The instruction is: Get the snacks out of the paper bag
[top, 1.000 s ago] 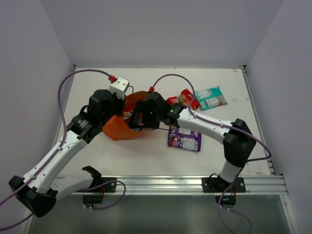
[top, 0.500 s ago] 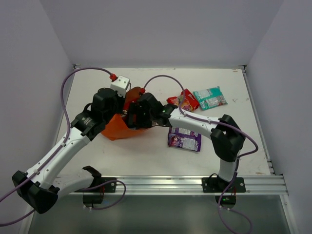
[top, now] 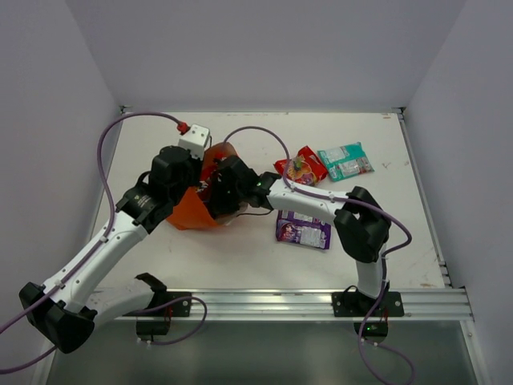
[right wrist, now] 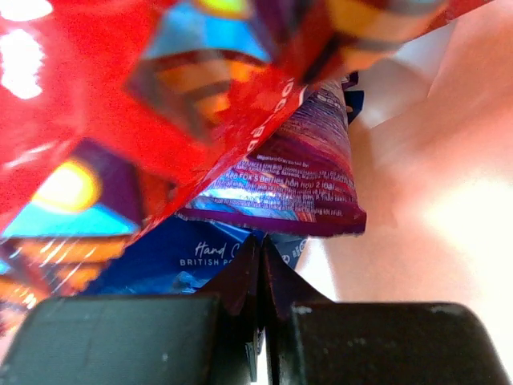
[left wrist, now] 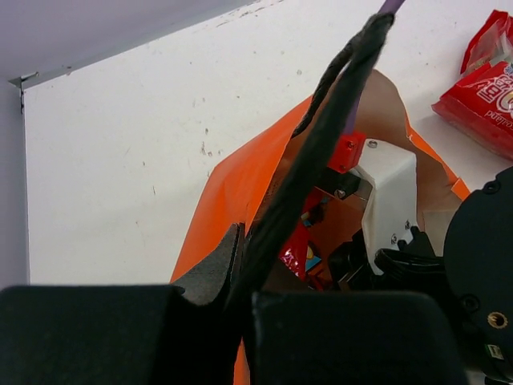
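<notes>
A glossy red snack packet (top: 300, 167), a teal one (top: 346, 160) and a purple one (top: 303, 228) already lie on the white worktop (top: 240, 257) right of the orange paper bag (top: 186, 212), whose dark cord handle (left wrist: 317, 148) my left hand (left wrist: 244, 277) pinches, while my right hand (right wrist: 261, 265), closed inside the bag, faces three more packets (right wrist: 296, 176) left to pull.

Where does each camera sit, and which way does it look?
Top external: above, behind, looking down on the white table; left arm and right arm show.
Left wrist: on its arm, looking past the shut left tool into the orange paper bag.
Right wrist: inside that bag, behind the shut right tool, facing a glossy red packet, purple packet and dark blue packet.
Shared: top and left wrist both show the bag.
</notes>
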You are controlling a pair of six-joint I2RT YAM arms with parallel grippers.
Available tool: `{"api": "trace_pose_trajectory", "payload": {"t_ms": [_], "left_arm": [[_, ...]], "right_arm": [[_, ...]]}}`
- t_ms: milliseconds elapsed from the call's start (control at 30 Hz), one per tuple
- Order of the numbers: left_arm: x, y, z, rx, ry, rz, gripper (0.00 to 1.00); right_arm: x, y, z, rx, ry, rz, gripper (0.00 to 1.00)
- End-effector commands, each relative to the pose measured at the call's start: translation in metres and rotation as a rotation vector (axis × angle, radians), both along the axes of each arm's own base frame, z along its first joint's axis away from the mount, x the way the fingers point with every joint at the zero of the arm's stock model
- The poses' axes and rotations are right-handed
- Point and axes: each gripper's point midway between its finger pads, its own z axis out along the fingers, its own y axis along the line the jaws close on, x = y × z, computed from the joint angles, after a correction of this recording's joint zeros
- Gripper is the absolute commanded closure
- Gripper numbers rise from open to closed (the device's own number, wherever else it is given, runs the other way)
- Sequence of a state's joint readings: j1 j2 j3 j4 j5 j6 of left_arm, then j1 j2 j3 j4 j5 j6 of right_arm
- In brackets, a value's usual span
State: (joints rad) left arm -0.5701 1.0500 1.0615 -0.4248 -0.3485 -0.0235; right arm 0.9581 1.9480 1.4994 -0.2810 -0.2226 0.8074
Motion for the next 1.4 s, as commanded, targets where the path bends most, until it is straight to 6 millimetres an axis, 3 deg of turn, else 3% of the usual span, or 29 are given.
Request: {"api": "trace_pose_trajectory", "payload": {"t_ms": [0,100,133,267,367,633,867,1000,1033,1133,1200,1300,1333,1367], "left_arm": [[0.004,0.003,0.031,-0.058,-0.121,0.026,1.0],[0.0,0.008,0.022,-0.042,-0.106,0.039,1.0],[-0.001,0.011,0.017,-0.031,-0.095,0.049,1.0],[-0.005,0.019,0.013,-0.015,-0.094,0.069,1.0],[-0.007,0.021,0.015,-0.015,-0.099,0.076,1.0],[-0.003,0.032,0.027,-0.005,-0.122,0.131,1.0],[0.008,0.058,0.033,-0.002,-0.125,0.227,1.0],[0.014,0.071,0.031,-0.005,-0.113,0.257,1.0],[0.016,0.073,0.028,0.0,-0.109,0.259,1.0],[0.019,0.078,0.025,0.002,-0.105,0.269,1.0],[0.021,0.082,0.026,-0.002,-0.105,0.277,1.0],[0.024,0.083,0.028,-0.013,-0.11,0.273,1.0],[0.025,0.083,0.03,-0.019,-0.117,0.27,1.0],[0.026,0.082,0.031,-0.022,-0.118,0.266,1.0]], "right_arm": [[0.001,-0.003,0.052,0.05,-0.132,0.026,1.0],[0.009,-0.007,0.081,0.078,-0.224,0.019,1.0],[0.011,-0.01,0.103,0.106,-0.271,0.016,1.0],[0.015,-0.019,0.159,0.186,-0.401,0.001,1.0],[0.018,-0.026,0.189,0.224,-0.463,-0.019,1.0],[0.022,-0.049,0.247,0.281,-0.599,-0.049,1.0],[0.039,-0.098,0.285,0.285,-0.695,-0.136,1.0],[0.041,-0.132,0.323,0.314,-0.789,-0.182,1.0],[0.04,-0.148,0.339,0.33,-0.824,-0.216,1.0],[0.04,-0.183,0.358,0.312,-0.9,-0.295,1.0],[0.053,-0.213,0.352,0.222,-0.928,-0.42,1.0],[0.069,-0.263,0.322,0.112,-0.87,-0.58,1.0],[0.081,-0.283,0.291,0.041,-0.826,-0.641,1.0],[0.079,-0.3,0.282,0.019,-0.808,-0.686,1.0]]}}
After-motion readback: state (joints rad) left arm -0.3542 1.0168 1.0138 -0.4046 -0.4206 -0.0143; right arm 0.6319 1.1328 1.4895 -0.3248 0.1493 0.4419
